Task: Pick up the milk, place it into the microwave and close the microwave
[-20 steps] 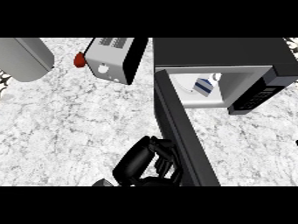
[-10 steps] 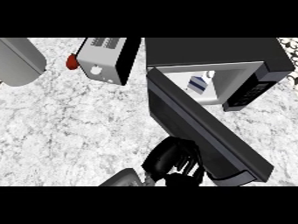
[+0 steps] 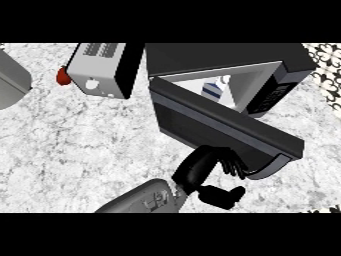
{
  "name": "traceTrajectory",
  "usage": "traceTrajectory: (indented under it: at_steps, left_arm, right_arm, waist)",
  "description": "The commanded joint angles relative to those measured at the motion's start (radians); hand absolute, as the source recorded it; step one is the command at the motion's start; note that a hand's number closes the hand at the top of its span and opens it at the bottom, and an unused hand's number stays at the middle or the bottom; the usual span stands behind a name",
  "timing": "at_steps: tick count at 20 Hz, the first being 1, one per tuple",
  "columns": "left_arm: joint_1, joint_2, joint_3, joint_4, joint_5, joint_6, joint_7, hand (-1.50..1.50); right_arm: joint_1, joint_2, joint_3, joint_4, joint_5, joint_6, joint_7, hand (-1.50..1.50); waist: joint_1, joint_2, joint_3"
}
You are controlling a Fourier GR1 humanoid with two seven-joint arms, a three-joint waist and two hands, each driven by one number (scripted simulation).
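A: Where's the milk?

B: The milk carton (image 3: 212,90) sits inside the microwave (image 3: 228,67) at one o'clock, just visible through the gap above the door.

A: What has changed?

B: A second ago the microwave door (image 3: 217,125) stood edge-on, wide open. Now it has swung across most of the opening. The left hand (image 3: 206,170), at six o'clock, has followed it, fingers curled against the door's lower outer face, pushing and holding nothing.

A: And the right hand?

B: Gone from view; it rested at the right edge before.

A: So what's left?

B: I'd judge only the last bit of closing. The toaster (image 3: 103,70) at eleven o'clock stays clear of the swing.
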Motion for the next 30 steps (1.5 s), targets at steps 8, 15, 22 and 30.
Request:
traceTrajectory:
  at_steps: [8, 15, 22, 30]
  left_arm:
    - [-0.193, -0.005, 0.089, 0.049, 0.199, 0.069, -0.118, 1.50]
    - [-0.309, -0.005, 0.129, 0.126, 0.272, 0.081, -0.134, 1.50]
    - [-0.394, -0.005, 0.155, 0.200, 0.332, 0.091, -0.144, 1.50]
    - [-0.478, -0.005, 0.185, 0.282, 0.383, 0.110, -0.167, 1.50]
  right_arm:
    - [-0.062, -0.072, 0.022, -0.106, -0.066, 0.058, 0.070, -1.50]
    - [-0.086, -0.105, 0.021, -0.116, -0.118, 0.083, 0.101, -1.50]
    - [-0.119, -0.150, 0.010, -0.129, -0.170, 0.105, 0.134, -1.50]
    - [-0.147, -0.186, -0.002, -0.127, -0.211, 0.117, 0.159, -1.50]
  waist:
    - [-0.117, 0.022, -0.002]
    - [-0.179, 0.041, 0.001]
    - [-0.227, 0.057, 0.003]
    - [-0.263, 0.072, 0.006]
